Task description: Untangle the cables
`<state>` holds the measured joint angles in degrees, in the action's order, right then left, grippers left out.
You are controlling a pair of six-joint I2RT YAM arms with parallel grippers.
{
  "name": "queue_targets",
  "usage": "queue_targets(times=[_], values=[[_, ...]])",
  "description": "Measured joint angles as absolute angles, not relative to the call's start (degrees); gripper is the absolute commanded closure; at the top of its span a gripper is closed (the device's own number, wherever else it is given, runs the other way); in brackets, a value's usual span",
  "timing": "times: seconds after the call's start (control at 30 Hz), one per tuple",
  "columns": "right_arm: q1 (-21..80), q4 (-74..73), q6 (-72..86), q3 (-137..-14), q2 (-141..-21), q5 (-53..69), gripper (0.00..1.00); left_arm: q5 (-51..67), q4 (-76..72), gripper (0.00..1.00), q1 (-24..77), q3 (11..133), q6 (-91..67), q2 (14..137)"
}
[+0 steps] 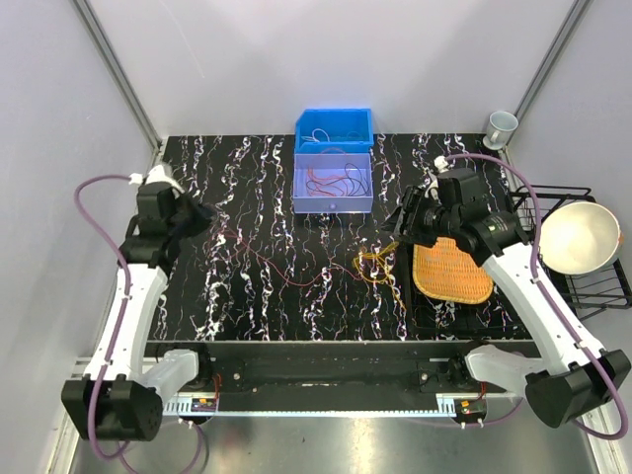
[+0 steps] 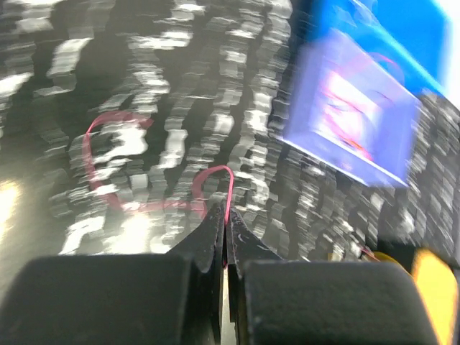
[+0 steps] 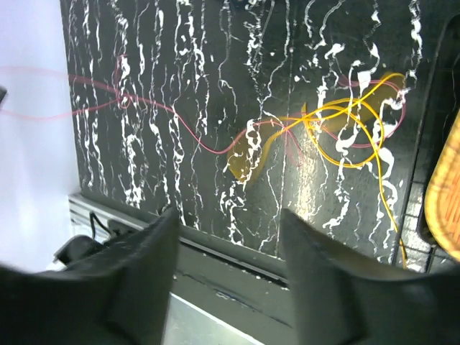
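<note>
My left claw [image 2: 226,215] is pressed together on a thin red cable [image 2: 213,171], which rises from between the tips in a small arch and then curls away in a loose loop over the black marbled table [image 1: 247,296]. Seen from above, that red cable leaves this claw at the left side of the table and runs rightwards across the middle to a small heap of yellow cables [image 1: 376,265] lying right of centre. My right claw [image 3: 228,223] stands apart with nothing between its fingers. It hangs above the table near that heap, and in its own view the yellow cables lie flat in loose, overlapping loops with the red strand threading into them. Just to the right of the heap sits an orange woven mat [image 1: 451,272]. At the far middle of the table a lavender bin [image 1: 333,203] stands with a blue bin [image 1: 334,146] right behind it, the two touching, and coiled cables [image 1: 331,181] lie inside the lavender one. A pale bowl [image 1: 578,242] rests on a black wire rack [image 1: 602,288] off the right edge, and a cup [image 1: 501,126] stands at the far right corner.
</note>
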<state>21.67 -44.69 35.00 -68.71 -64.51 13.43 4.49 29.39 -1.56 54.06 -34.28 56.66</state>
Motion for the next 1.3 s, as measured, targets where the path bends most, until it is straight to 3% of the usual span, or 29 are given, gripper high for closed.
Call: queue_targets(times=[0.3, 0.57, 0.87, 1.3], values=[[24.51, -42.50, 32.82, -69.52, -64.60, 17.78, 0.32, 19.27, 21.67, 1.00, 11.44, 62.37, -34.44, 59.75], [35.88, -31.51, 32.60, -69.34, -70.70, 22.59, 0.31, 29.04, 13.89, 1.00, 12.53, 71.31, -39.57, 59.70], [37.95, -15.03, 31.07, -63.18, -75.81, 23.07, 0.31, 29.91, 8.88, 1.00, 12.53, 84.20, -44.14, 61.60], [41.69, 2.52, 30.41, -58.15, -86.78, 23.20, 0.31, 30.26, 8.03, 1.00, 12.53, 87.88, -45.52, 65.08]])
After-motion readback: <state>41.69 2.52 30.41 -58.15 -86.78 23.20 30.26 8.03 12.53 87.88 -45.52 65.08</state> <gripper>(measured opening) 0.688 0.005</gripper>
